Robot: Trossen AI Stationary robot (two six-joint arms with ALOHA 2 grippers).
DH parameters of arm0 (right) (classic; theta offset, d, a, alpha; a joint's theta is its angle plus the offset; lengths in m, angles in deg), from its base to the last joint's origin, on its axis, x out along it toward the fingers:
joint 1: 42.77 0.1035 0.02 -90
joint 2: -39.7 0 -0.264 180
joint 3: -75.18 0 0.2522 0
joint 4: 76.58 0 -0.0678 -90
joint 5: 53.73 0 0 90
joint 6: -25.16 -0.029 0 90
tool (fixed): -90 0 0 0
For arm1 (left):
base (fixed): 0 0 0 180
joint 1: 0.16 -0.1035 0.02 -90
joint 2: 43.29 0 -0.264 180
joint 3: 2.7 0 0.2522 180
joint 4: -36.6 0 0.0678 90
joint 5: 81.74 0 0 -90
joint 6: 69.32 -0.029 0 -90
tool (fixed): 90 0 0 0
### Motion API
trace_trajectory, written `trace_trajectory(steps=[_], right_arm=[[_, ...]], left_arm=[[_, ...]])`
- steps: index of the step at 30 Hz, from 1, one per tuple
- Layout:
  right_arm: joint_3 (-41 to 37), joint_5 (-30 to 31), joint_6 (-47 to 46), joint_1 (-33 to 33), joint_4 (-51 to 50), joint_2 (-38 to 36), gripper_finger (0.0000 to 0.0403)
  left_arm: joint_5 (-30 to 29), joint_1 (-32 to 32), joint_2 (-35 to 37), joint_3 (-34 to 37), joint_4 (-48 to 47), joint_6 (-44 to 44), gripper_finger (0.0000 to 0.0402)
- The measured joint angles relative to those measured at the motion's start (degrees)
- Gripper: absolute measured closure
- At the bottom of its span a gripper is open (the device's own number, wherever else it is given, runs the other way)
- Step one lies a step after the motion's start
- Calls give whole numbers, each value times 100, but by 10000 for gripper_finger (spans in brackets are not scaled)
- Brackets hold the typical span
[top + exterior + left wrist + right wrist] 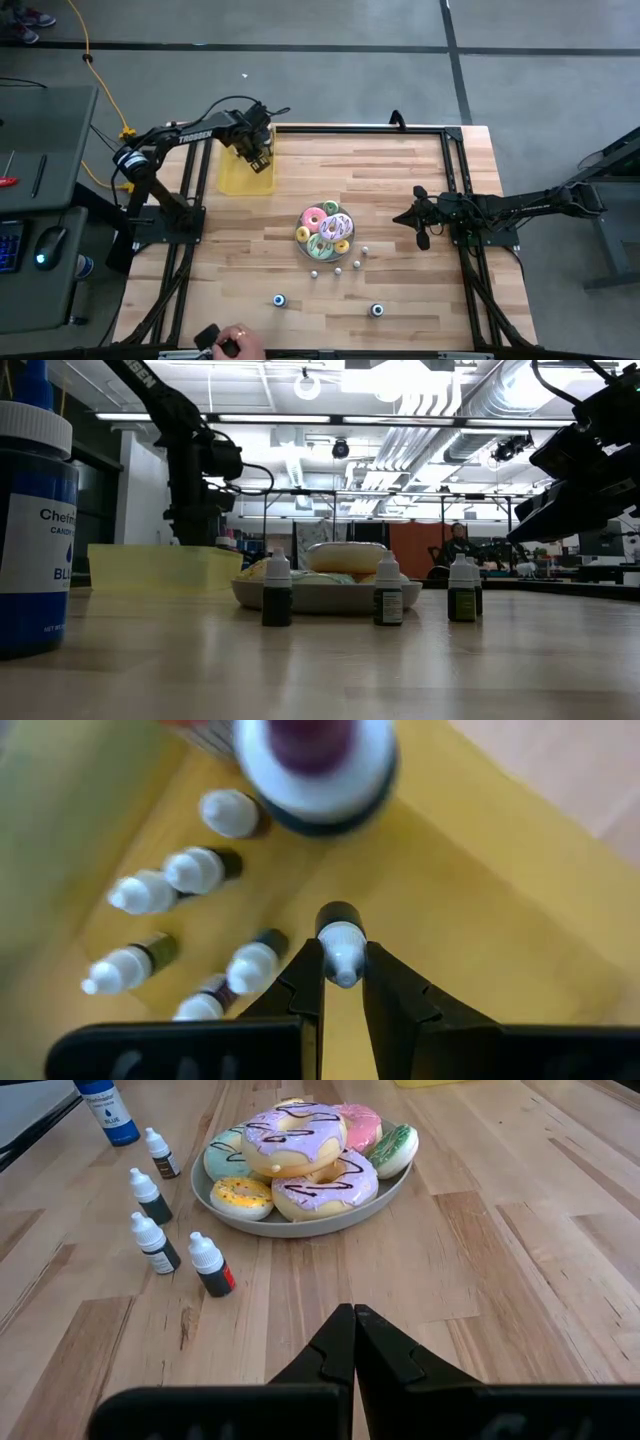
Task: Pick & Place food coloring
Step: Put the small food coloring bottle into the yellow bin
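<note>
**Left jaws clamped on a small bottle over the yellow bin**

Narrowly set, the jaws of the left gripper (343, 982) are closed on the white cap of one small bottle (341, 942), held just above the floor of the yellow bin (480, 910). In the left wrist view six more small bottles (190, 870) are seen lying in the bin at left, and a large white-capped jar (315, 765) is blurred at the top.

In the high view, a person's hand (238, 345) is seen at the bottom edge. Above it, two blue-capped jars (377, 311) stand in the lower middle of the table (420, 170). Four small bottles (339, 269) stand just below the plate (302, 236) of doughnuts (325, 228) at the centre. The right gripper (419, 222) is held at mid-right, well apart from the plate; in its wrist view its jaws are pressed together on nothing. The bin and left gripper are found at upper left.

In the low view the bottles are lined before the plate, with the bin behind at left.
</note>
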Motion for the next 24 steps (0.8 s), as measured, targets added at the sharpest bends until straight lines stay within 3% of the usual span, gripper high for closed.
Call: trace_trajectory(steps=[17, 24], right_arm=[[-2, 0, 0, -2, 0, -2, 402], [-1, 1, 0, -1, -1, -2, 402]], left_arm=[[102, -351, -379, -9, 173, -231, 363], [96, -337, -411, -17, 257, -170, 327]])
